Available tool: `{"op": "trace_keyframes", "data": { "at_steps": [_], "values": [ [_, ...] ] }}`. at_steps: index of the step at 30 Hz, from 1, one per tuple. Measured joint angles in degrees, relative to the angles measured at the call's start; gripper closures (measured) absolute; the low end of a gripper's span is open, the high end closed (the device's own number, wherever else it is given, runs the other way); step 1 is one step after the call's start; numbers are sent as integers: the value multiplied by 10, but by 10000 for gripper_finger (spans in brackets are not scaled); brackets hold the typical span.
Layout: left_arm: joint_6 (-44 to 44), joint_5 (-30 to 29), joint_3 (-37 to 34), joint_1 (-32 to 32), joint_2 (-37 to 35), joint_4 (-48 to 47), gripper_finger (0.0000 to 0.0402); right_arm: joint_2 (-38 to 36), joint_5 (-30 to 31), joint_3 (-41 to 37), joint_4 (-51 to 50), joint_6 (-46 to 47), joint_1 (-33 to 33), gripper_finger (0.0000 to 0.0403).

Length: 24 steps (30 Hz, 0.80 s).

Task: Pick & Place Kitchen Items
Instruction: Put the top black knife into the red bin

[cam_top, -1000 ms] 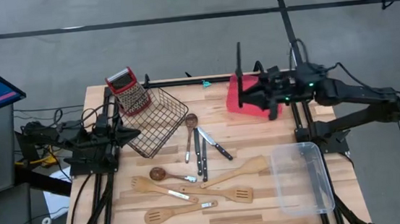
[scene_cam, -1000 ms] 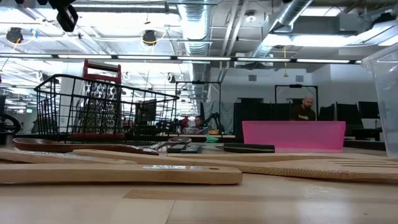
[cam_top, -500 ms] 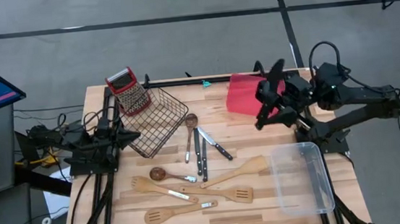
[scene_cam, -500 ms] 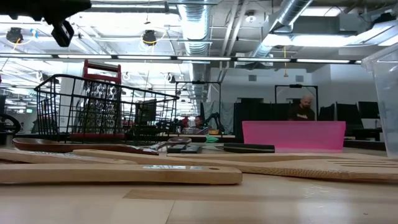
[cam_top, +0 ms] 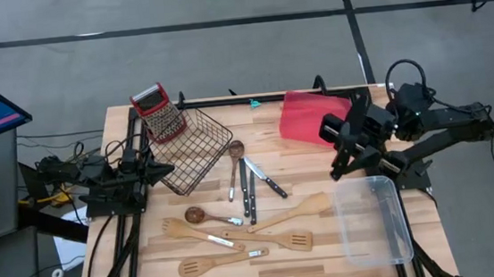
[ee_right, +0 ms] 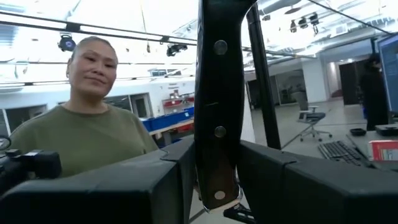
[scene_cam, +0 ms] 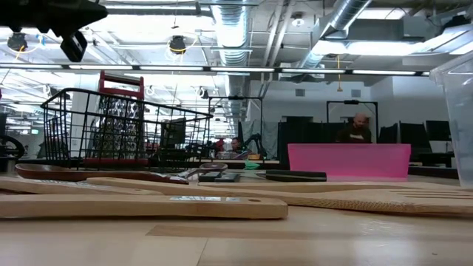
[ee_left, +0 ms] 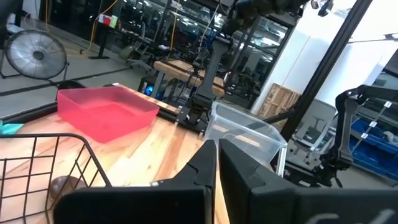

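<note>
Knife (ee_right: 217, 93) in right hand (ee_right: 214, 186), blade cut off

Black-handled riveted knife (ee_right: 216, 106) is upright, pinched between the right fingers (ee_right: 168, 180). On the counter: three knives (cam_top: 248, 188) close together, dark-bowled spoon (cam_top: 233, 167) beside them, small spoon (cam_top: 198, 215), pale wooden spatulas (cam_top: 278, 240) lying flat nearby.

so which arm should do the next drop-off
Right. Its fingers are shut on a black-handled knife, and that arm is between the red tray and the clear bin. The left gripper waits shut and empty beside the wire basket.
</note>
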Motion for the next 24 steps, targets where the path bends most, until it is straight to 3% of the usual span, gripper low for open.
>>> {"op": "trace_keyframes", "data": {
  "at_steps": [8,15,24],
  "values": [
    [23,0,0,0,0,-1,399,0,90,0,-49,1,-6,301],
    [28,-3,0,0,0,-1,399,8,300,0,-140,-32,-33,301],
    [28,-43,0,0,21,-9,399,52,500,0,-147,-85,-76,301]
  ]
}}
